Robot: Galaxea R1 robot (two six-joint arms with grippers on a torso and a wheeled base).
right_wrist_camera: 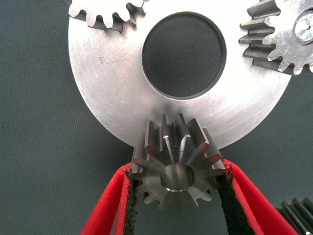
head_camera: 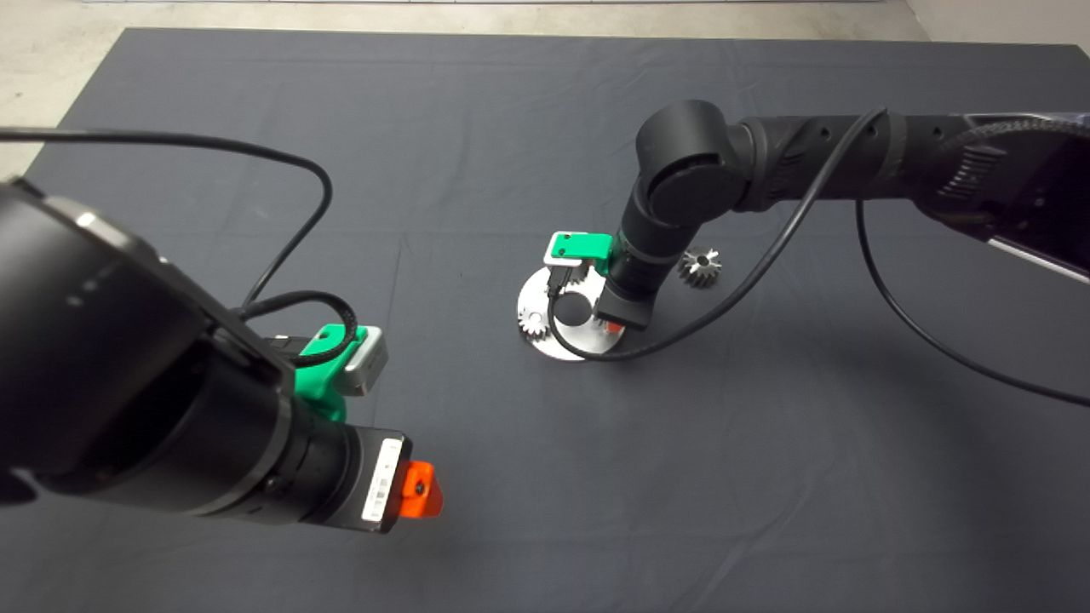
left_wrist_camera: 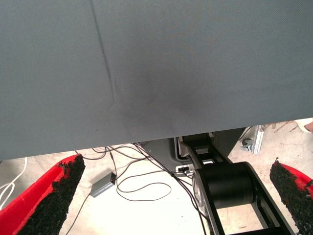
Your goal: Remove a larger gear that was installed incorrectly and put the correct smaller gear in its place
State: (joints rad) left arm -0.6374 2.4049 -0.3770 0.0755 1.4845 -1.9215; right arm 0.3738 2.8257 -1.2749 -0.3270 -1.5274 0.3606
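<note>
Right wrist view, smaller gear (right_wrist_camera: 178, 166) bore-up, pincer-held (right_wrist_camera: 178, 196)

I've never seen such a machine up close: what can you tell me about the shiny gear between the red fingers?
The smaller gear is shiny silver metal, with long flared teeth and a round centre bore. The right pincer holds it by opposite sides between its black pads, at the rim of the round metal plate, overlapping its edge.

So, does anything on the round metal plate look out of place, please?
No: the shiny, long-toothed silver gear in the right end effector, at the plate's rim, is the correct smaller one.
</note>
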